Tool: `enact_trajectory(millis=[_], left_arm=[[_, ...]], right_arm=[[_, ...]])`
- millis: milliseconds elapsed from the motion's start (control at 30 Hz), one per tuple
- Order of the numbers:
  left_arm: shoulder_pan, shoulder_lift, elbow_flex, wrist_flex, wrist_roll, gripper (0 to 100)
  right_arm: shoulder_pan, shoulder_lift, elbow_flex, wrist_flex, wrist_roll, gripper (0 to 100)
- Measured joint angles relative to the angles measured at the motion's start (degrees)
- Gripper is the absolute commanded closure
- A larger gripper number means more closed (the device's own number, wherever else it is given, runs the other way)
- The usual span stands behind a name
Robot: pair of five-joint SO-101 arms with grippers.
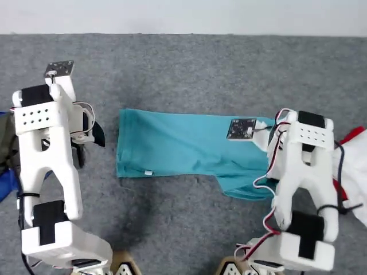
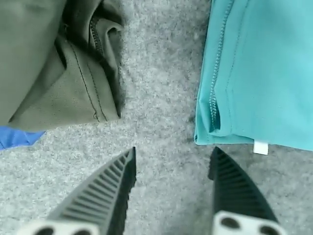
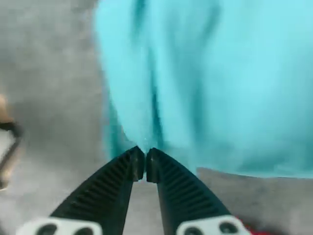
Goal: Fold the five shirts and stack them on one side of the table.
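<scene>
At the left edge of the grey tabletop [image 1: 189,69], an olive garment [image 2: 44,63] lies crumpled over a blue garment [image 2: 17,137], close beside the left arm. At the right edge, a red garment [image 1: 351,137] and a white garment [image 1: 358,200] lie partly under the right arm.

The teal shirt [image 1: 183,143] lies spread in the middle of the tabletop, between the two arms. Its left hem is straight and carries a small white tag [image 2: 260,147]. Its right part is uneven and hangs lower toward the right arm. A strip of bare tabletop separates the shirt's hem from the olive garment, and there is wide bare surface behind the shirt.

The left gripper [image 2: 173,152] is spread wide over this bare strip and holds nothing, just beside the shirt's tagged corner. The right gripper [image 3: 142,154] is clenched, and its tips pinch the edge of the teal shirt, where the folds of the cloth run together.
</scene>
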Motion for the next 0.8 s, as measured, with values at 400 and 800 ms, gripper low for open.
enact_trajectory(millis=[400,800], left_arm=[[0.0,0.0,4.2,0.0,0.0,76],[0.0,0.0,4.2,0.0,0.0,76]], right_arm=[[0.1,16.8,-1.5,-35.1,-15.0,88.8],[2.4,21.1,-20.9,-26.9,-24.3,80.8]])
